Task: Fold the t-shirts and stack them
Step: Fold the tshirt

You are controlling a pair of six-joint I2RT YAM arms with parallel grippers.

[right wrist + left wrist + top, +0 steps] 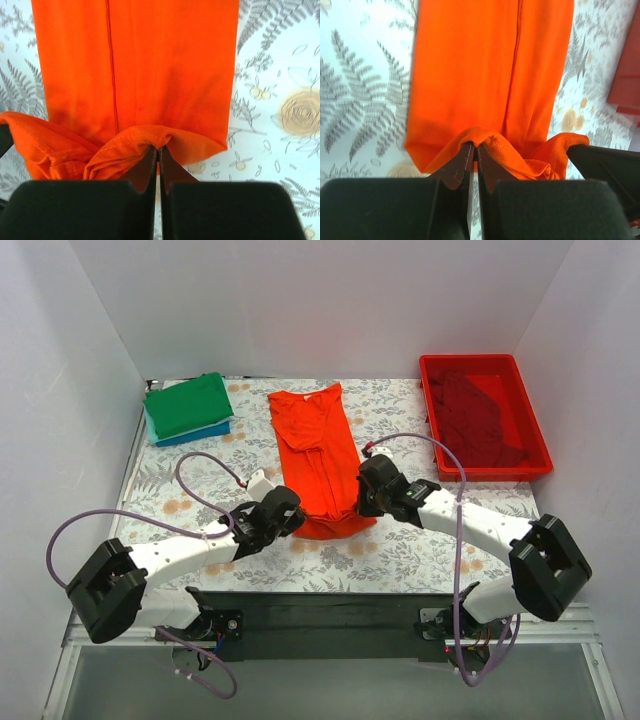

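Your left hand (475,150) and right hand (159,150) each clamp the bunched lower hem of the orange-red t-shirt (315,460), mid-frame on the counter (400,550).

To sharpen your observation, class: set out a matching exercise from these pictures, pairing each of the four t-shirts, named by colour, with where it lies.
Things
1. orange-red t-shirt
2. green t-shirt
3. blue t-shirt
4. dark red t-shirt

Places
A. inside the red bin
B. folded, on top of the far-left pile
C. laid out long in the middle
D. folded, underneath another shirt

Pairs: 1-C; 2-B; 3-D; 4-A
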